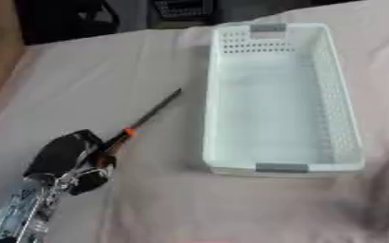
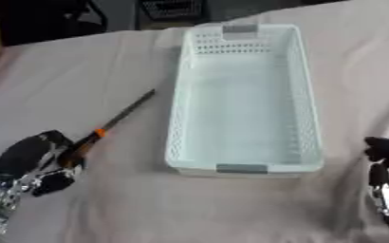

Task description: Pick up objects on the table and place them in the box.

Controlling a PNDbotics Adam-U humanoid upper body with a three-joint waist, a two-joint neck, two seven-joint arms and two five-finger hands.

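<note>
Left hand (image 1: 69, 159) is down low at the near left of the table, fingers curled round the handle end of the screwdriver (image 1: 148, 117), and that looks like a proper hold, though the dark fingers hide the handle almost wholly and just where they touch it is hard to make out. The tool's long axis runs on a diagonal: handle end near and to the left, inside the hand, with an orange collar clear of the fingers, then the slim dark shaft reaching away and to the right, its tip pointing toward the left long side of the box (image 1: 339, 118). The tip stops short of the box wall, apart from it, and the shaft seems to lie low over the pale cloth (image 1: 106, 71) covering the table; whether it rests on the cloth I cannot tell. The box itself is a white perforated basket with grey handle tabs at both short ends, lying lengthwise away from the robot, right of the tool. Over at the lower right edge, the right hand (image 2: 385, 151) shows in the right eye view only, fingers up and relaxed, holding nothing, well apart from the box.
</note>
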